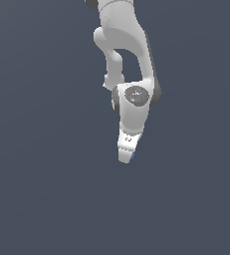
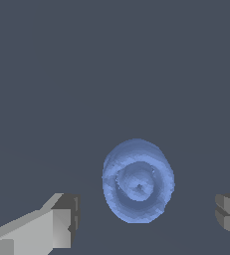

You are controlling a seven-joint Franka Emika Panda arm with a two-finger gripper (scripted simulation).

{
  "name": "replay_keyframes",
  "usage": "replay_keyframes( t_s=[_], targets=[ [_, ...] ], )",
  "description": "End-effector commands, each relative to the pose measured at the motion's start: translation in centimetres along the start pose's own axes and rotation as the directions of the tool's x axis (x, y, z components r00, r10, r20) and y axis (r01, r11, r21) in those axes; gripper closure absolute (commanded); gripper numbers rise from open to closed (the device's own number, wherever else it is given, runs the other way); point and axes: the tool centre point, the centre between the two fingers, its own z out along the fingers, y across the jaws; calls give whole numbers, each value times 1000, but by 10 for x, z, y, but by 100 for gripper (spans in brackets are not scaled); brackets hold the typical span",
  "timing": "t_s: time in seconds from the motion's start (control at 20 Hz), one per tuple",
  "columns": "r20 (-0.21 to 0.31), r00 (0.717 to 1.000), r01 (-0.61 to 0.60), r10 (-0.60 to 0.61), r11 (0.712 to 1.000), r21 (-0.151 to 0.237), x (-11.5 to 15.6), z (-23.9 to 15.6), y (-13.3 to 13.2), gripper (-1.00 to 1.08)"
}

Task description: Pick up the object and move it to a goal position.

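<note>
The object [image 2: 138, 181] is a small blue rounded lump with a raised centre. In the wrist view it lies on the grey floor between my two grey fingertips [image 2: 66, 219], nearer the left one, with clear gaps on both sides. My gripper [image 2: 146, 216] is open around it and touches nothing. In the exterior view the white arm reaches down and its hand [image 1: 125, 149] covers the object, of which only a thin blue sliver [image 1: 132, 156] shows at the hand's lower edge.
A plain dark grey floor [image 1: 47, 189] fills both views. No other objects or edges show.
</note>
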Motion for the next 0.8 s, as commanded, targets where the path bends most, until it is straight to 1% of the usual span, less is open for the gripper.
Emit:
replay_keyframes(
  t_s=[0.0, 0.3, 0.75],
  targets=[
    [-1, 1000, 13, -13, 1000, 0, 1, 0, 0, -92],
    [0, 1000, 9, -9, 1000, 0, 0, 6, 0, -92],
    [-1, 1000, 14, -14, 1000, 0, 1, 46, -1, -92]
  ],
)
